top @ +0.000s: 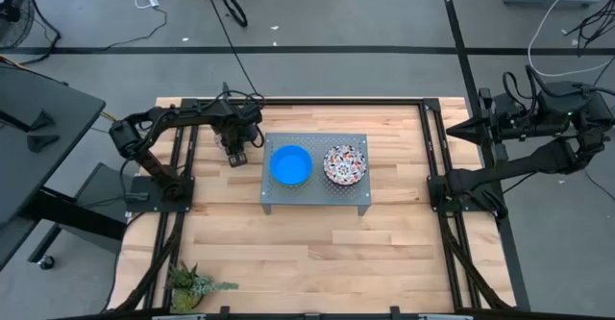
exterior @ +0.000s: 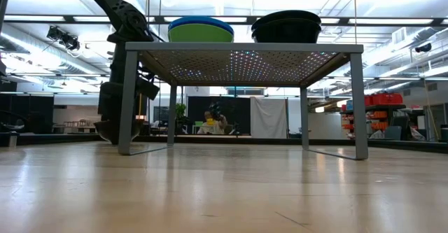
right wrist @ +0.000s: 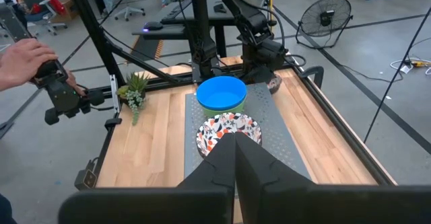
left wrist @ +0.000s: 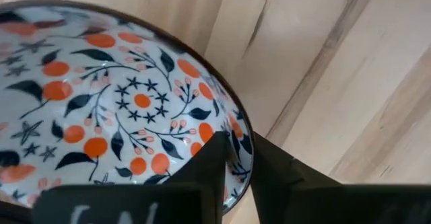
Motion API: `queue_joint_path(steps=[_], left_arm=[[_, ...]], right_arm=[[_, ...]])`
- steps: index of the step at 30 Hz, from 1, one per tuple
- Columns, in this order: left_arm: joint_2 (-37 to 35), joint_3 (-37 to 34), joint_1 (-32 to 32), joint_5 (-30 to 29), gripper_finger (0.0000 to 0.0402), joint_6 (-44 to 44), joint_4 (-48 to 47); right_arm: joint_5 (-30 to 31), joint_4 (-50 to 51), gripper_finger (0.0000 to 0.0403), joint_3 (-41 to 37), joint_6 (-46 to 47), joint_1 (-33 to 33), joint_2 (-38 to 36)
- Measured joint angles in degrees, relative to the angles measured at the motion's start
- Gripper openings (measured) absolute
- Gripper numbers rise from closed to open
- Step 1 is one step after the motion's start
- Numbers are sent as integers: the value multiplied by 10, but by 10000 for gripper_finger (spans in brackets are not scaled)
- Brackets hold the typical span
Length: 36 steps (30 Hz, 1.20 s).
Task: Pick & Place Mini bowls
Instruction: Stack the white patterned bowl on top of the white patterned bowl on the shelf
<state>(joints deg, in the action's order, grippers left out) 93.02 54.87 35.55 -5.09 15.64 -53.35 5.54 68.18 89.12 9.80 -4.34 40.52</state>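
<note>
item: floral mini bowl (left wrist: 101, 103), white with red-and-dark pattern, resting on the worktop (top: 317, 253) just beside the tray's left edge. left gripper (left wrist: 239, 160) is over it, jaws pinching its rim, one finger inside and one outside. step in hand, by my reading: the pick; the next move calls for a clean lift and a carry to the grey perforated tray (top: 357, 200). on the tray: one stack topped by a bright blue bowl (top: 290, 163) with a green bowl (exterior: 200, 33) beneath, one stack topped by a floral bowl (top: 345, 163); full count hidden. right gripper (right wrist: 236, 146) waits above the worktop's right edge, jaws pressed together. one spiky plant (top: 192, 283) sits at a corner.
</note>
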Motion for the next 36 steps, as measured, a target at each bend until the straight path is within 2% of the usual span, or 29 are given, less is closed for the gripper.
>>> queue_joint_path(steps=[18,26,36], left_arm=[[-13,2,-1,-16,16,-4,-14],[-25,31,-2,11,12,-5,-51],[-26,78,-23,-26,11,-15,-106]], right_arm=[[0,0,7,0,0,0,0],[0,0,6,0,0,0,0],[0,0,7,0,0,0,0]])
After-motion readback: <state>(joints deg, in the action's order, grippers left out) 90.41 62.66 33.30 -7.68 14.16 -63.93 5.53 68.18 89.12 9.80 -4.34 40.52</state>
